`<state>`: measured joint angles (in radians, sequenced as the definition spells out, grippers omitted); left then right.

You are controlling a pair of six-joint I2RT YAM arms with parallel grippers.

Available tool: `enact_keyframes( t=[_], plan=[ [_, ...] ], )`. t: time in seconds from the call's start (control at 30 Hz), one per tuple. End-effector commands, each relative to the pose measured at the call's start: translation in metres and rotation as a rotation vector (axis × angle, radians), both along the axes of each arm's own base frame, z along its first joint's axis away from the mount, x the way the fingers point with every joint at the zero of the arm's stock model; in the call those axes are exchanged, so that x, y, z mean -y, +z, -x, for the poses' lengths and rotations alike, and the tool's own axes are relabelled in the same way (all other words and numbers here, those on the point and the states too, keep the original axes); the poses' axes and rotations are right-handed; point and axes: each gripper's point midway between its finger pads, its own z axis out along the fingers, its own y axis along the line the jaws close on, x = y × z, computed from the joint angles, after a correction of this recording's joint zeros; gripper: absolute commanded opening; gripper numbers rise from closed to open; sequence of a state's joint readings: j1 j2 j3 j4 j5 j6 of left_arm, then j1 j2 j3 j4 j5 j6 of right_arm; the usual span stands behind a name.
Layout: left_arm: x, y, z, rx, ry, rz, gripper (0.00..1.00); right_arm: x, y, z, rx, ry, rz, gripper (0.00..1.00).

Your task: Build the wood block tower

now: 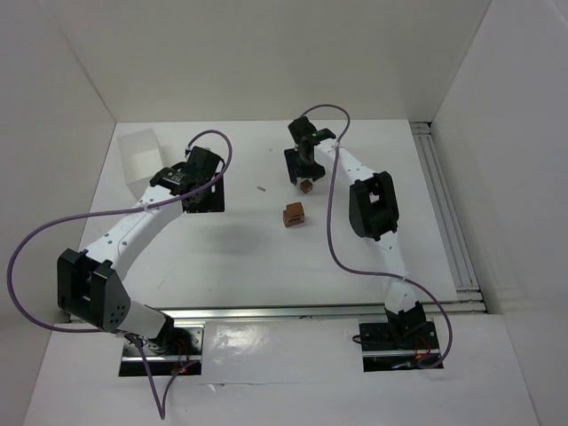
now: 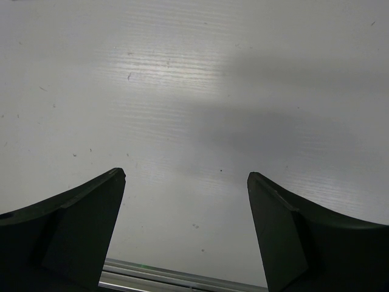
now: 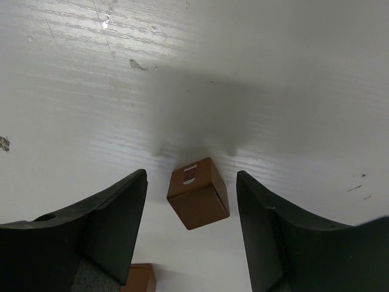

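Observation:
A single reddish-brown wood block (image 3: 199,193) lies on the white table between the fingers of my right gripper (image 3: 191,176), which is open; neither finger touches it. In the top view this block (image 1: 306,186) sits just below the right gripper (image 1: 303,173). A small group of reddish-brown blocks (image 1: 293,214) stands a little nearer, at the table's middle; I cannot tell how many high it is. One corner of it shows in the right wrist view (image 3: 138,278). My left gripper (image 2: 186,174) is open and empty over bare table, left of the blocks (image 1: 206,191).
A white translucent tray (image 1: 142,160) stands at the back left, beside the left arm. A small dark speck (image 1: 262,188) lies left of the single block. An aluminium rail (image 1: 311,311) runs along the near edge. White walls enclose the table.

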<state>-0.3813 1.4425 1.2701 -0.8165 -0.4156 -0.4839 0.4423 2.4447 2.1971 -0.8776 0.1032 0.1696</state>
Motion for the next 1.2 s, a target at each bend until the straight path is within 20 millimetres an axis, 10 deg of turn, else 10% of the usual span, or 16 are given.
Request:
enact_keyframes(
  t=[0.0,0.67,1.17],
  plan=[
    [0.002,0.012,-0.007,0.036,0.023,0.012,0.94,-0.003,0.002,-0.008,0.032,0.012,-0.018,0.67],
    [0.002,0.012,-0.007,0.036,0.023,0.012,0.94,-0.006,0.013,0.003,0.047,0.006,-0.015,0.48],
    [0.007,0.011,-0.006,0.034,0.017,0.025,0.94,-0.007,0.029,-0.004,0.093,-0.003,-0.001,0.55]
  ],
)
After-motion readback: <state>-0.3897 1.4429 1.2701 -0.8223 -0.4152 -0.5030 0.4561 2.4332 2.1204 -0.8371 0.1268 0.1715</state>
